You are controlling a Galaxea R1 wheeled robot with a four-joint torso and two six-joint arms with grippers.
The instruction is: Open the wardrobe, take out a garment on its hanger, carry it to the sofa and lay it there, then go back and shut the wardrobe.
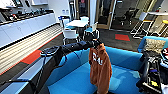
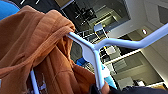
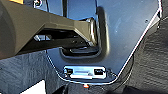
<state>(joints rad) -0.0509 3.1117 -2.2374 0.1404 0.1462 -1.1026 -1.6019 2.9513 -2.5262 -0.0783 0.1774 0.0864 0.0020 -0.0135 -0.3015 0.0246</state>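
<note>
In the head view, the left arm (image 1: 72, 47) reaches in from the left and stretches out level over the sofa (image 1: 75, 80). Its claw (image 1: 96, 43) sits at the far end of the arm, closed on the hanger, and the garment (image 1: 100, 66) hangs straight down from it. The orange cloth drapes directly beneath the claw, with a white printed mark on its chest, and its lower hem hangs over the blue seat, nearer the front edge of the sofa than the back cushion. Whether the hem touches the seat cannot be told. Behind the sofa stand a white table (image 1: 77, 23) with white chairs (image 1: 70, 33) on dark carpet, and a long white counter (image 1: 27, 25) runs along the left wall. A patterned cushion (image 1: 153, 45) lies on a blue armchair at the right.

In the left wrist view, the white hanger (image 2: 93, 53) fills the middle, one of its arms running down toward the claw at the picture's lower edge. The garment is bunched over one arm of the hanger, right beside the claw.

In the right wrist view, the robot's own dark plate and a jointed bar show above dark carpet (image 3: 152, 62). Whether the right claw is open or closed cannot be told.
</note>
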